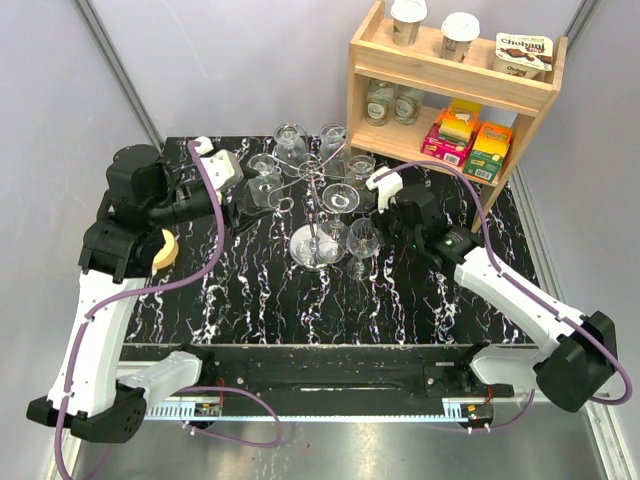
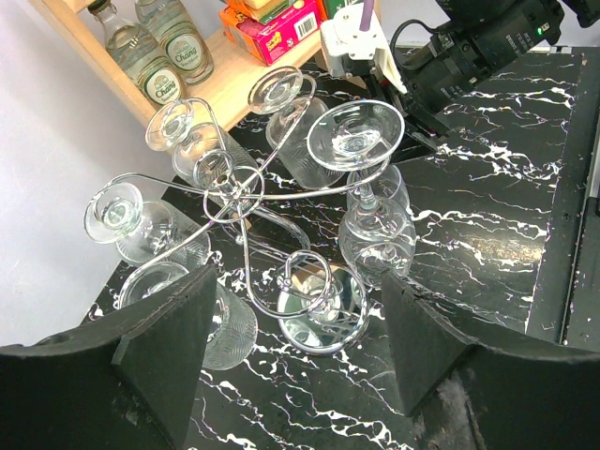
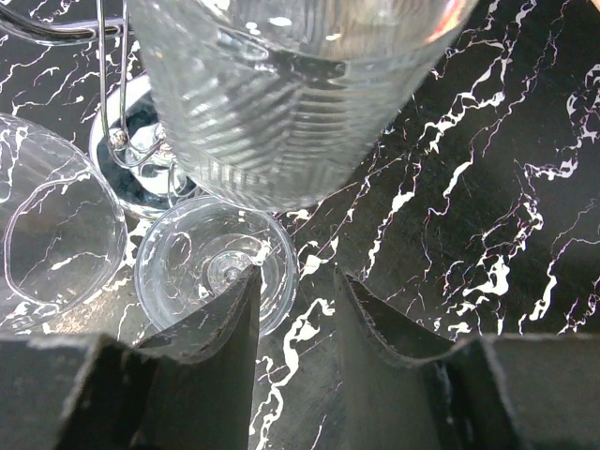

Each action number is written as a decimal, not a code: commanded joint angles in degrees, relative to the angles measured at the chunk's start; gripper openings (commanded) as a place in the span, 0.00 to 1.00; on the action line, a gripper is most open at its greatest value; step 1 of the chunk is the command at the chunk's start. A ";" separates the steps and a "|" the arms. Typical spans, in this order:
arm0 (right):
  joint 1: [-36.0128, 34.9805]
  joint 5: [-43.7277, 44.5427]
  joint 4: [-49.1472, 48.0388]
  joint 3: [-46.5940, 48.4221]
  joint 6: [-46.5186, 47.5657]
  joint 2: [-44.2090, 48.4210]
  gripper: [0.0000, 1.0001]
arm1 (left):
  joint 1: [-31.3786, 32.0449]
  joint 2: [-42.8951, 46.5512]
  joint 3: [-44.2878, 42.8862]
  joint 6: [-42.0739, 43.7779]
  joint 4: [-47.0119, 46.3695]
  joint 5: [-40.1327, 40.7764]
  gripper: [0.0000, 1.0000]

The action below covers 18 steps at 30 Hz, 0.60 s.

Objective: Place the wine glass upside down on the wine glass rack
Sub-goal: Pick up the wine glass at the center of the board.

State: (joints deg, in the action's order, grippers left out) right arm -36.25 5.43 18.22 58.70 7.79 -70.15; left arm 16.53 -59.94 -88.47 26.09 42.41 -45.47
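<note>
At centre of the top view, we note the rack (image 1: 314, 250) standing on the black counter (image 1: 250, 300), with several glasses (image 1: 290, 135) hung foot-up on its arms. The wine glass (image 1: 362, 240) stands on the counter just right of the rack's base. Above it we see the right fingers (image 3: 225, 328), narrowly parted and holding nothing. The left fingers (image 2: 164, 347) are spread wide and empty, facing the rack.

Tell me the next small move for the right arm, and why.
Probably nudge the right gripper sideways toward the wine glass rack. Its jaws are open and empty, and the wine glass standing on the table sits under one finger, not in the gap. Keep it small: a hanging ribbed glass is very close.
</note>
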 commanded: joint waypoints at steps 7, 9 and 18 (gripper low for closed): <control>1.01 1.16 -5.03 -2.62 -0.94 -0.60 0.41 | -0.19 1.14 0.75 1.16 -1.11 -0.84 0.74; 1.18 1.25 -5.12 -2.97 -0.94 -1.04 0.40 | -0.19 1.23 0.66 1.16 -1.19 -0.93 0.74; 1.97 1.34 -3.90 -5.70 -0.24 1.24 0.34 | -0.27 1.93 0.49 1.42 -0.40 -0.76 0.74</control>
State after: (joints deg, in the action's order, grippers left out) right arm -34.96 5.39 13.04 54.81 7.11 -70.46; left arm 16.53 -59.51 -87.72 26.98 42.96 -45.47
